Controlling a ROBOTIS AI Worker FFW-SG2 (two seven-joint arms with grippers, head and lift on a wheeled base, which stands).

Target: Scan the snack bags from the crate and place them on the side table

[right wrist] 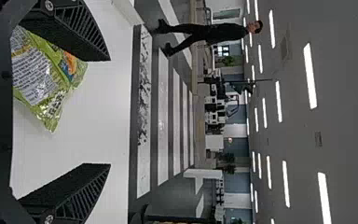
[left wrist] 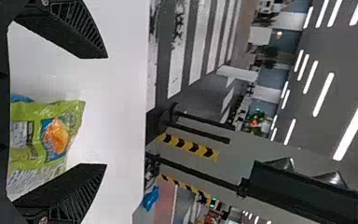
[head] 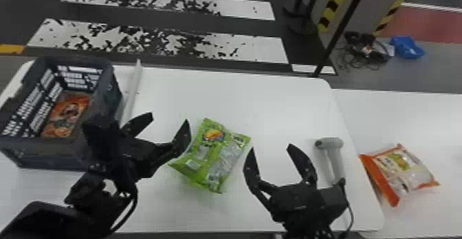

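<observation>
Status: my black two-fingered left gripper (head: 169, 117) is spread with nothing between its pads, over the left side of the work area; my matching black right gripper (head: 271, 147) is likewise spread and empty, farther right. Between them, a shiny green plastic snack bag (head: 216, 156) lies flat on the white work table (head: 240, 97). Can't tell whether either gripper touches it.

Right of my right gripper, toward that table's right edge: a pale grey plastic handheld scanner (head: 329, 143), not gripped.

Left: a dark grey plastic crate (head: 44, 156) with an orange-brown printed snack bag (head: 67, 114) inside. Cannot tell what lies beneath.

Far right: a white side table (head: 426, 118) bearing an orange-and-clear plastic snack bag (head: 402, 173).

Progress, my estimate: one bag delivered, presumably scanned; green one out, scan and transfer probably outstanding; at least one left to unload.
</observation>
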